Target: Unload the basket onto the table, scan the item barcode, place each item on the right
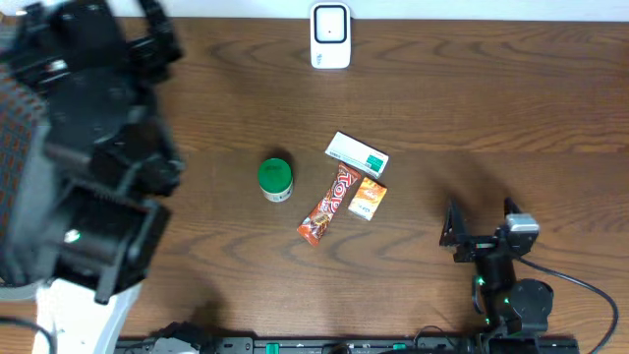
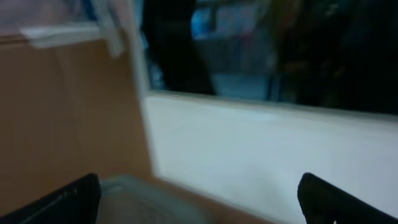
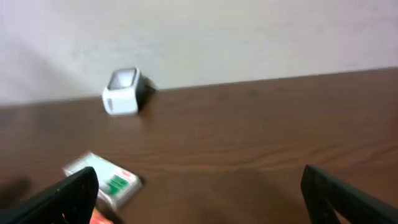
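Only the overhead view takes in the whole dark wooden tabletop (image 1: 491, 108). A white boxy barcode scanner (image 1: 330, 35) sits at its far edge. Mid-table are a round green-lidded jar (image 1: 275, 179), a white-and-green carton (image 1: 357, 154), a red-brown candy bar (image 1: 326, 206) and, just beside it, a small orange box (image 1: 368, 198). The right tool (image 1: 482, 224) stands wide and empty, right of them. Its wrist view catches only scanner, carton and an orange sliver. The left wrist view shows a blurred wall and the left tool (image 2: 199, 199), wide, holding nothing. Pack printing is too small to read.
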